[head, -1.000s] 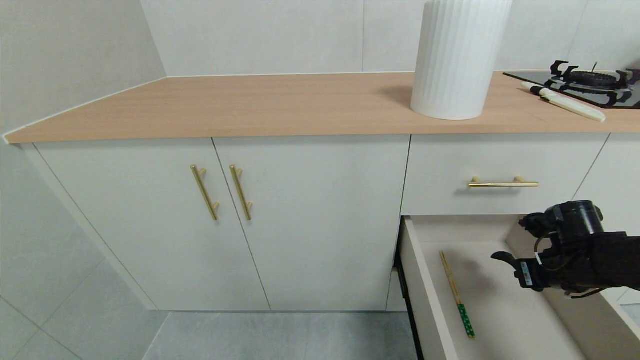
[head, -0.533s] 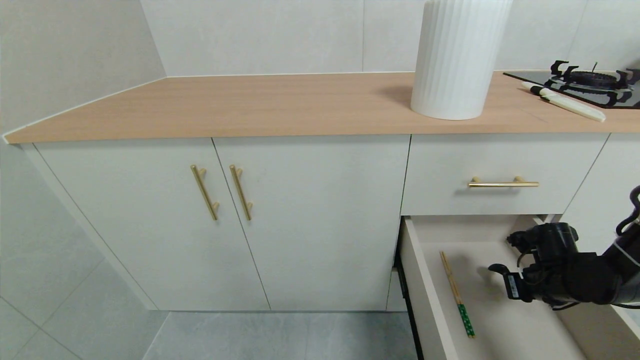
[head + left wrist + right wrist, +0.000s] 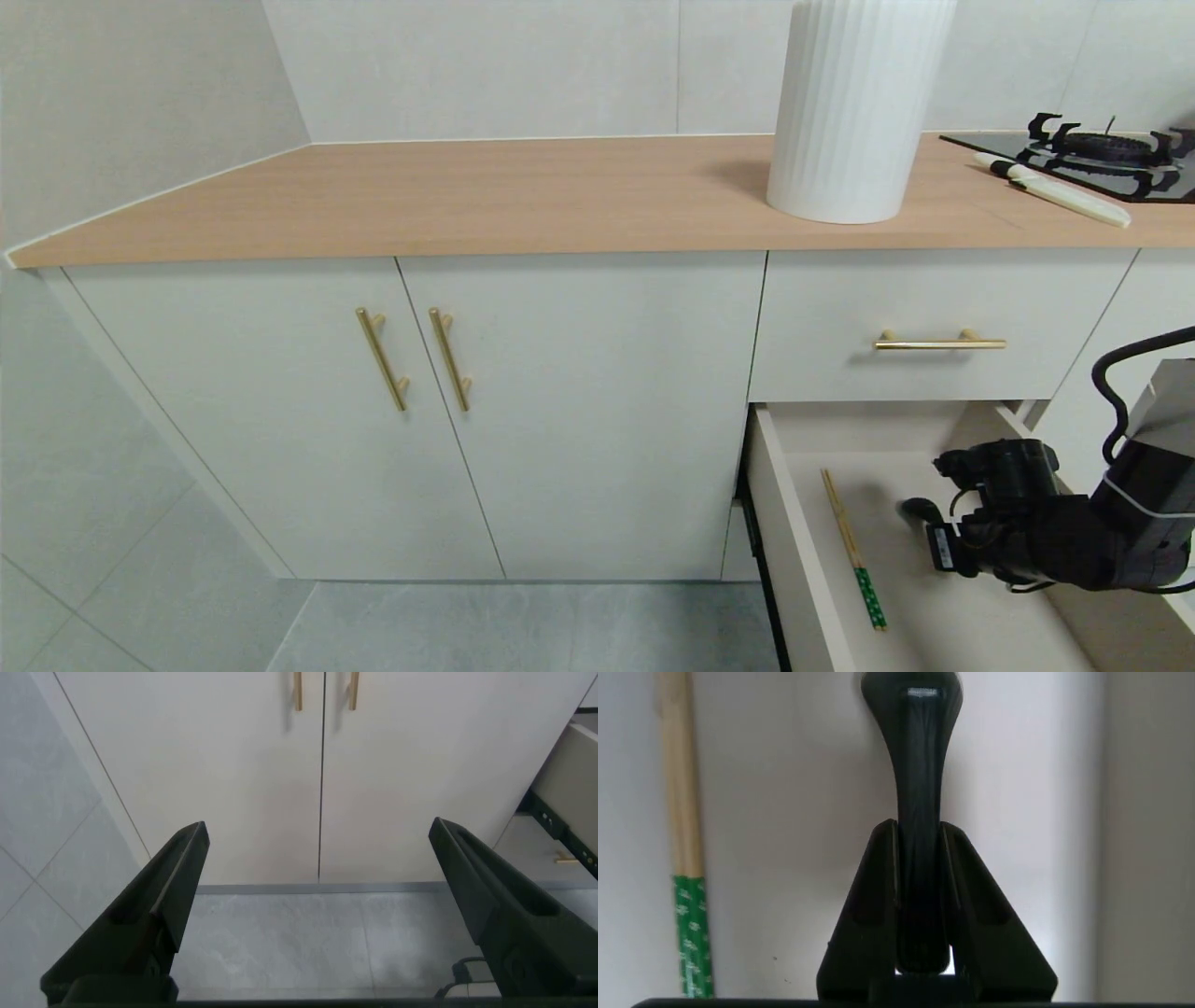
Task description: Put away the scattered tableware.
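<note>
A black utensil [image 3: 910, 775] with a rounded end [image 3: 913, 509] is clamped between the fingers of my right gripper [image 3: 920, 873]. The right gripper [image 3: 938, 539] hangs low inside the open drawer [image 3: 792, 532], just above its floor. A pair of wooden chopsticks [image 3: 851, 553] with green ends lies on the drawer floor along the left wall, beside the utensil [image 3: 684, 831]. A white knife [image 3: 1055, 191] with a black band rests on the worktop by the stove. My left gripper [image 3: 322, 910] is open and holds nothing, hanging over the floor in front of the cabinet doors.
A tall white ribbed container [image 3: 851, 112] stands on the wooden worktop [image 3: 467, 201]. A black hob [image 3: 1111, 154] is at the far right. A shut drawer with a gold handle [image 3: 938, 343] sits above the open one. Two shut cabinet doors [image 3: 420, 420] are to the left.
My right gripper has moved down and to the left, deeper into the open drawer, with the black utensil in it. The chopsticks have not moved.
</note>
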Motion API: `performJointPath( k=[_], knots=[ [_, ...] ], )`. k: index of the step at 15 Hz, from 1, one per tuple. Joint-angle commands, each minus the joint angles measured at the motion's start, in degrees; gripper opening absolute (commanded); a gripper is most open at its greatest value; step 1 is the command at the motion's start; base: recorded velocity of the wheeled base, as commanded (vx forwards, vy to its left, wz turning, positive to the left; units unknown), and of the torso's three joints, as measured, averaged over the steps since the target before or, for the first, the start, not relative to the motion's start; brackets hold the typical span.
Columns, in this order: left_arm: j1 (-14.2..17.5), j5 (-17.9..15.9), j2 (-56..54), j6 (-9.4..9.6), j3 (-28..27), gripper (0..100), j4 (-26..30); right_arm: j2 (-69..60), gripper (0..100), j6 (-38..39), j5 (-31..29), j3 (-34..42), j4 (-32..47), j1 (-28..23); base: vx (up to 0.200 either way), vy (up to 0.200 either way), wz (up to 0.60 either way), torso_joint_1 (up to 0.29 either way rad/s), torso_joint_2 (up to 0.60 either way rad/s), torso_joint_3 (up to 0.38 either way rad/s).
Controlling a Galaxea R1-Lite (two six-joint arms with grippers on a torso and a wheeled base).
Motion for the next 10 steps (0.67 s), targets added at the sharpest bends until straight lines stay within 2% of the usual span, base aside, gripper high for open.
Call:
performJointPath(
  k=[1,8,9,10],
  knots=[
    [0.01,0.00,0.08,0.00,0.00,100,-0.01,2.15,0,0.00,-0.05,-0.09,-0.34,0.01,0.000,0.000,0.00,0.000,0.00,0.000],
    [0.01,0.00,0.08,0.08,0.00,100,-0.01,1.63,0,0.00,-0.05,0.43,-3.15,-0.43,0.000,0.000,0.00,0.000,0.00,0.000],
    [0.01,0.00,0.08,0.00,0.00,100,-0.01,1.63,100,0.00,-0.05,0.43,-3.15,-0.43,0.000,0.000,0.00,0.000,0.00,0.000],
    [0.01,0.00,0.08,0.00,0.00,100,-0.01,1.45,100,0.00,-0.05,0.43,-3.15,-0.43,0.000,0.000,0.00,0.000,0.00,0.000]
  ],
)
